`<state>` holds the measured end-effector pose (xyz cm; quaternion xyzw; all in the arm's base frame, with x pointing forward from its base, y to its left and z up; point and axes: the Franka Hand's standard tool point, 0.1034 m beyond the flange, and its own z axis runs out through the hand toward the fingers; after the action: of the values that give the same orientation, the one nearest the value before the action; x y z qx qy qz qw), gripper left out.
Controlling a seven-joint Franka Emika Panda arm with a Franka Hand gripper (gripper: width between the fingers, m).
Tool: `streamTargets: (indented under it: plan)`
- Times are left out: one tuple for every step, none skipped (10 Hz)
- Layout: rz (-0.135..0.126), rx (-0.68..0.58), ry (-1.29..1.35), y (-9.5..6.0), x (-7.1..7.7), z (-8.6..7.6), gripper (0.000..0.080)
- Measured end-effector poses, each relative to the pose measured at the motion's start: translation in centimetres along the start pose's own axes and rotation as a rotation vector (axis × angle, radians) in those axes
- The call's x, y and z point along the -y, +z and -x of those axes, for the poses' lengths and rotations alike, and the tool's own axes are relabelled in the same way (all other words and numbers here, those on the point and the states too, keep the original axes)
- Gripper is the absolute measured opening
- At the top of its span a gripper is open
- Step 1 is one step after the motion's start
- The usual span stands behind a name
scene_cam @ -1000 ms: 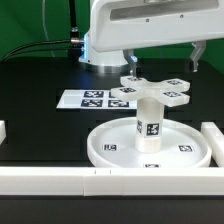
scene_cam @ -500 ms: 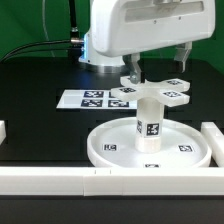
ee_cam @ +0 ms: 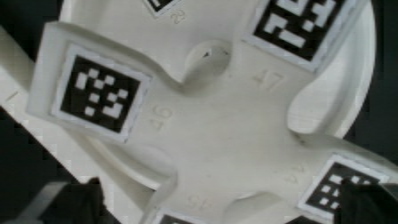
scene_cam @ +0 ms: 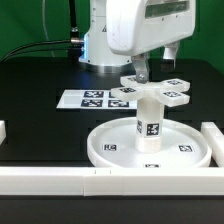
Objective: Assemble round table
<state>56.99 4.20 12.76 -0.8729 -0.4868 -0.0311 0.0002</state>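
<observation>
While the fingers [scene_cam: 146, 70] hang just above the cross [scene_cam: 154, 90], both show in the exterior view, one over the cross and the other off to the right, and the jaws stand wide apart; nothing is seen in their hold. The gripper [scene_cam: 150, 72] points straight down from the white wrist block, which fills the upper part of the exterior view and sits over the cross. In the wrist view the cross [ee_cam: 205, 110] fills almost the whole picture, its tagged arms spreading out, with the dark fingertips visible at the bottom corners. The cross sits on top of the cylinder [scene_cam: 150, 122], which stands upright on the hub of the disc [scene_cam: 110, 150]. The disc lies on the black table [scene_cam: 40, 120], close to the white bars [scene_cam: 60, 180] at the front edge, and the marker board [scene_cam: 90, 99] lies flat behind it. Against the picture half a second ago, the wrist has turned: the two fingers that then stood wide, one on either side of the cross, now look closer together only because of that turn. The cross, cylinder and disc have not moved.
</observation>
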Motion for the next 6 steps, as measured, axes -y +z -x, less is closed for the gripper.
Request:
streamTargets:
  plan:
    - [0.009,-0.002,-0.099,0.0,-0.1,0.0,0.0649]
    - [0.026,-0.003,-0.197,0.2,-0.1,0.1,0.0649]
    - [0.019,0.003,-0.252,0.4,0.2,0.2,0.0649]
    - [0.019,0.004,-0.255,0.5,0.3,0.3,0.0649]
    - [0.014,0.006,-0.254,0.8,0.4,0.4,0.0649]
    - [0.009,0.009,-0.254,1.2,0.5,0.5,0.0649]
